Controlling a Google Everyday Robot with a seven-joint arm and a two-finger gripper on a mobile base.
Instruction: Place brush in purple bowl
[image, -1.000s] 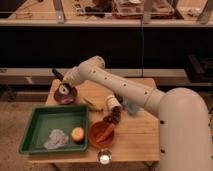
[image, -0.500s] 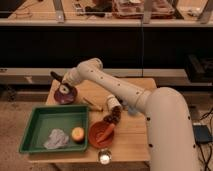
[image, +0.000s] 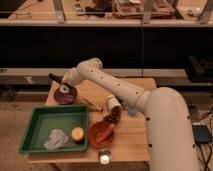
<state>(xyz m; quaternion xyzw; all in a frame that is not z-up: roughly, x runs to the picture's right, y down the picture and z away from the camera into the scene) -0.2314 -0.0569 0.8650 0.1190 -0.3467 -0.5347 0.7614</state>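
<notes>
The purple bowl (image: 66, 96) sits at the back left of the wooden table (image: 135, 135). My gripper (image: 65, 86) is right over the bowl, at its rim. The brush (image: 54, 78) is at the gripper. Its thin black handle sticks up and to the left, out past the bowl's edge. Its head is down at the bowl, its white round end in plain view.
A green tray (image: 35, 131) at the front left holds an apple (image: 77, 133) and a grey cloth (image: 56, 139). An orange bowl (image: 95, 137) with an orange utensil (image: 106, 131) stands beside it. Also on the table are a thin wooden stick tool (image: 93, 104), a lying bottle (image: 114, 106) and a small white cup (image: 104, 158).
My gripper and the brush handle have sunk a little lower onto the purple bowl. The arm's elbow has shifted slightly. Nothing else on the table moved.
</notes>
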